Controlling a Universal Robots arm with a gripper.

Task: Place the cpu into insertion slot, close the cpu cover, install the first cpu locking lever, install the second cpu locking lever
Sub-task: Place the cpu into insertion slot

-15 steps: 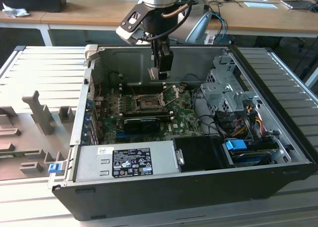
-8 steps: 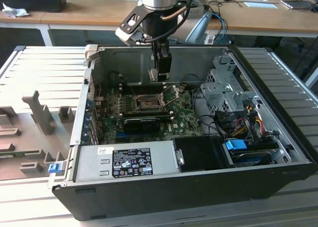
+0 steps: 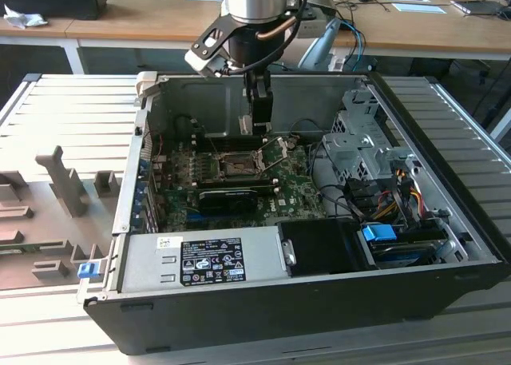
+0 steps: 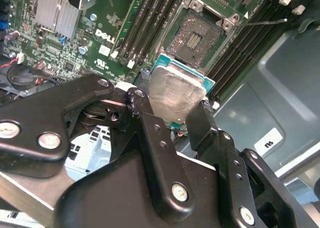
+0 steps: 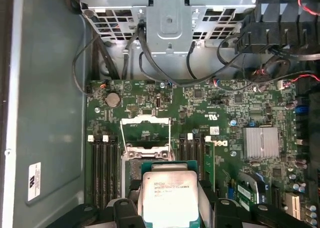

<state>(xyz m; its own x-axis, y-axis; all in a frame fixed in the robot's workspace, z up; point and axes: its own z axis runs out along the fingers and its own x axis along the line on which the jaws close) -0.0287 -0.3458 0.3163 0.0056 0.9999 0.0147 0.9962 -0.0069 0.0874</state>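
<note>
Gripper [image 4: 172, 113] is pinching the cpu [image 4: 176, 88] by its edges above the open insertion slot [image 4: 197, 38], arguably needing level, square descent

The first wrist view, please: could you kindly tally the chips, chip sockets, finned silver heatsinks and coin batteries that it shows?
Chip: 1
Chip socket: 1
Finned silver heatsink: 1
Coin battery: 1
Total: 4
</note>
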